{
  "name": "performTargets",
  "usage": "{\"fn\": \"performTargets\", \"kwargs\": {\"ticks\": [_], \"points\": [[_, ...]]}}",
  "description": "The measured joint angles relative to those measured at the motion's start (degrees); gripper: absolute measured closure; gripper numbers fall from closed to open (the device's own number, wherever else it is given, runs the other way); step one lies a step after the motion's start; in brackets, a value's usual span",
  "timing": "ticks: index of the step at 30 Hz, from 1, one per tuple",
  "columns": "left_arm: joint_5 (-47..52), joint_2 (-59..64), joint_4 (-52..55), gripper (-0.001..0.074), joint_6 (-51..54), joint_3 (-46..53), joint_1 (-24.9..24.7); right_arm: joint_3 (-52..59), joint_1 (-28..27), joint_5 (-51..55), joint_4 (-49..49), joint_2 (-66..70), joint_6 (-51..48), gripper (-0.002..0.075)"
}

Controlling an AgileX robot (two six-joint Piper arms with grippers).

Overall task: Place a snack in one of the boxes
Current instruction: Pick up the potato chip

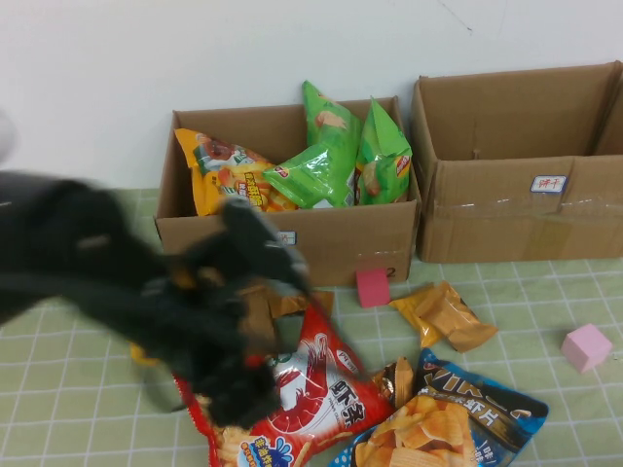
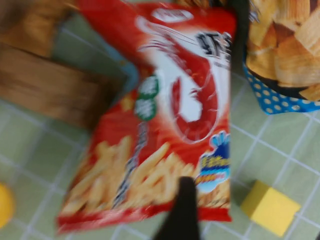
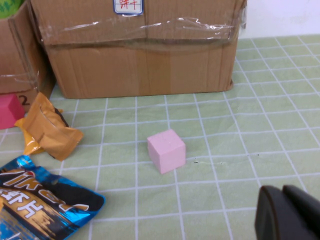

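Left gripper [image 1: 229,375], a blurred black shape in the lower left of the high view, sits over the near end of the red shrimp snack [image 1: 307,394]; whether it is open or clamped on the bag, I cannot tell. The snack lies on the green checked mat, lower centre, beside a blue chip bag [image 1: 448,423]. The labelled box [image 1: 292,238] stands behind it, upper centre, already holding green and orange bags. Right gripper [image 3: 287,212] shows only as closed-together dark tips near a pink cube [image 3: 166,150]. The step looks like the pickup; next comes a lift up over the box wall.
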Motion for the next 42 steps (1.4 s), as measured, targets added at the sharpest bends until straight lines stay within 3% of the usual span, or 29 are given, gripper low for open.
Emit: {"fn": "performTargets", "kwargs": {"ticks": [2, 6, 17, 26, 28, 30, 34, 40, 42], "points": [[1.96, 6.03, 0.71, 0.0110, -1.57, -3.76, -1.95, 0.00, 0.00, 0.00, 0.00, 0.00, 0.00, 0.0728], [3.00, 16.00, 1.63, 0.0055, -2.30, -10.39, -3.63, 0.00, 0.00, 0.00, 0.00, 0.00, 0.00, 0.0728], [3.03, 29.07, 12.96, 0.0043, -7.12, -18.37, -3.83, 0.00, 0.00, 0.09, 0.00, 0.00, 0.00, 0.0728], [2.56, 34.45, 11.34, 0.0043, -7.77, -18.44, -3.50, 0.00, 0.00, 0.09, 0.00, 0.00, 0.00, 0.0728], [2.56, 35.26, 10.99, 0.0065, -7.77, -18.49, -3.50, 0.00, 0.00, 0.09, 0.00, 0.00, 0.00, 0.0728], [2.68, 35.62, 10.55, 0.0132, -7.77, -18.74, -3.50, 0.00, 0.00, 0.09, 0.00, 0.00, 0.00, 0.0728], [2.10, 35.75, 10.42, 0.0364, -7.67, -19.08, -3.50, 0.00, 0.00, 0.09, 0.00, 0.00, 0.00, 0.0728], [4.51, 35.87, 10.69, 0.0365, -7.80, -20.96, -3.50, 0.00, 0.00, 0.13, 0.00, 0.00, 0.00, 0.0728], [6.85, 35.74, 11.95, 0.0398, -7.80, -22.61, -3.50, 0.00, 0.00, 0.13, 0.00, 0.00, 0.00, 0.0728]]}}
